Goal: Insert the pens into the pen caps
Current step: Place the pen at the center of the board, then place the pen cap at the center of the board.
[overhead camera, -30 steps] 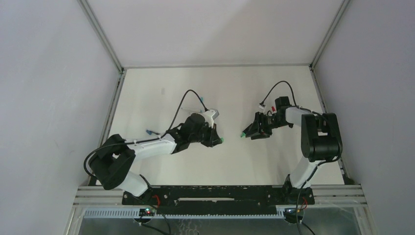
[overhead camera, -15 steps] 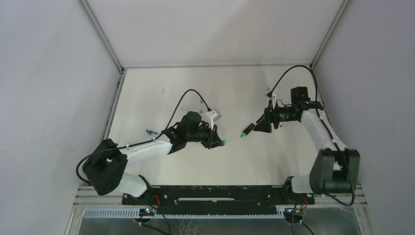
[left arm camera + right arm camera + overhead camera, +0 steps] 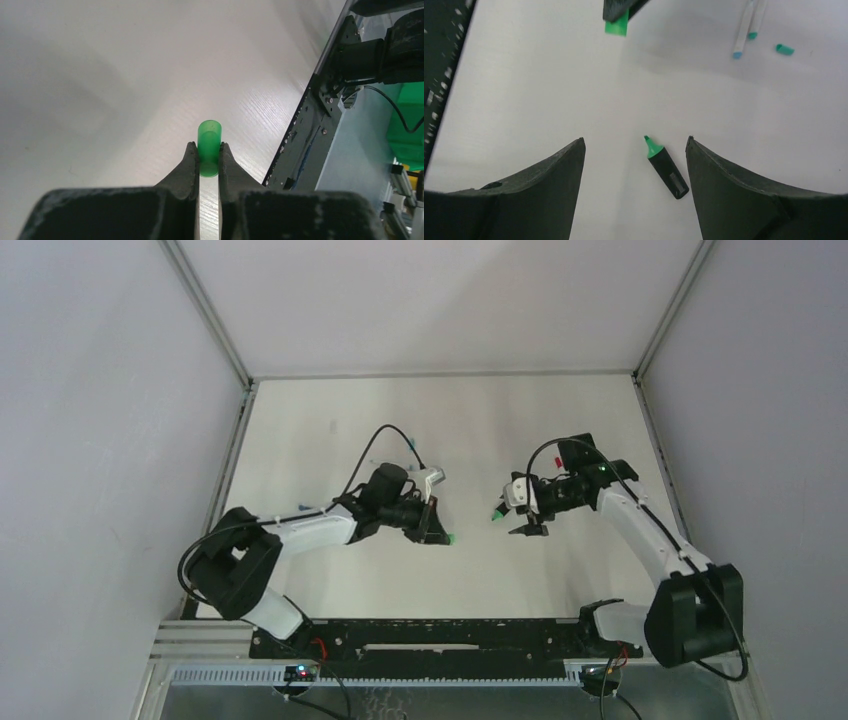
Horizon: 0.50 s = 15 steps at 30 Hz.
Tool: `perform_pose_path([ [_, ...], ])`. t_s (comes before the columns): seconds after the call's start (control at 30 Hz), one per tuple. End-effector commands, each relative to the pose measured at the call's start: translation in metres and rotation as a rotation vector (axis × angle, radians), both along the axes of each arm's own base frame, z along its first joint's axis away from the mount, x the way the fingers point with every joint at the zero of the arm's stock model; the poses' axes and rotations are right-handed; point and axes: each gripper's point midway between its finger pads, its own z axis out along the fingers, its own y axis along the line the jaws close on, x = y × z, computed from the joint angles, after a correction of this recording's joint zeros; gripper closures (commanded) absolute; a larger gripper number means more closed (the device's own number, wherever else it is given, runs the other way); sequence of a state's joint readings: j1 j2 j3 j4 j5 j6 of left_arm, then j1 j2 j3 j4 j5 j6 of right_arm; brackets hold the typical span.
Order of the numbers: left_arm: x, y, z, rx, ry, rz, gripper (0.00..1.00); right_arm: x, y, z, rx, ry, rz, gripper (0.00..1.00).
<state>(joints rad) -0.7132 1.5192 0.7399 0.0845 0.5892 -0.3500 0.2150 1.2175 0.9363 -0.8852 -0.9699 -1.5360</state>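
Observation:
My left gripper (image 3: pixel 208 147) is shut on a chunky bright green pen cap (image 3: pixel 209 137), whose open end sticks out past the fingertips. In the top view this cap (image 3: pixel 450 537) hangs at mid-table in the left gripper (image 3: pixel 437 527). A thick black marker with a green tip (image 3: pixel 666 167) lies flat on the table. My right gripper (image 3: pixel 636 139) hovers over it, open wide, its fingers clear of the marker. From above, the marker's green tip (image 3: pixel 496 513) shows just left of the right gripper (image 3: pixel 520 510). The held cap (image 3: pixel 616 25) also shows in the right wrist view.
Two white pens with teal tips (image 3: pixel 744 32) and a small teal cap (image 3: pixel 784 49) lie further off in the right wrist view. The black metal rail (image 3: pixel 310 130) runs along the table's near edge. Grey walls enclose the table on three sides.
My right gripper has opened wider over the green-tipped marker, which still lies on the table. The right arm swung and rose. The left gripper shifted slightly toward the near edge, still holding the cap.

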Motion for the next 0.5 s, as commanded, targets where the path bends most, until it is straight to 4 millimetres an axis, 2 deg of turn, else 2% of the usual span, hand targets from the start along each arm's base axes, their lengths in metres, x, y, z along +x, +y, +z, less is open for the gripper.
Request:
perform_pose_path([
  [0.0,0.007,-0.011,0.018,-0.039,0.029,-0.015,0.94,0.02,-0.008,-0.024,-0.125,-0.126,0.08,0.19],
  [0.17,0.014,-0.008,0.003,0.002,0.081,0.011,0.93,0.045,-0.017,-0.061,-0.262,-0.093,0.069,0.2],
  [0.37,0.025,-0.003,-0.011,0.029,0.132,0.058,0.91,0.069,-0.026,-0.088,-0.379,-0.031,0.058,0.26],
  [0.47,0.029,0.0,-0.016,0.034,0.157,0.075,0.9,0.08,-0.028,-0.095,-0.41,-0.016,0.047,0.28],
])
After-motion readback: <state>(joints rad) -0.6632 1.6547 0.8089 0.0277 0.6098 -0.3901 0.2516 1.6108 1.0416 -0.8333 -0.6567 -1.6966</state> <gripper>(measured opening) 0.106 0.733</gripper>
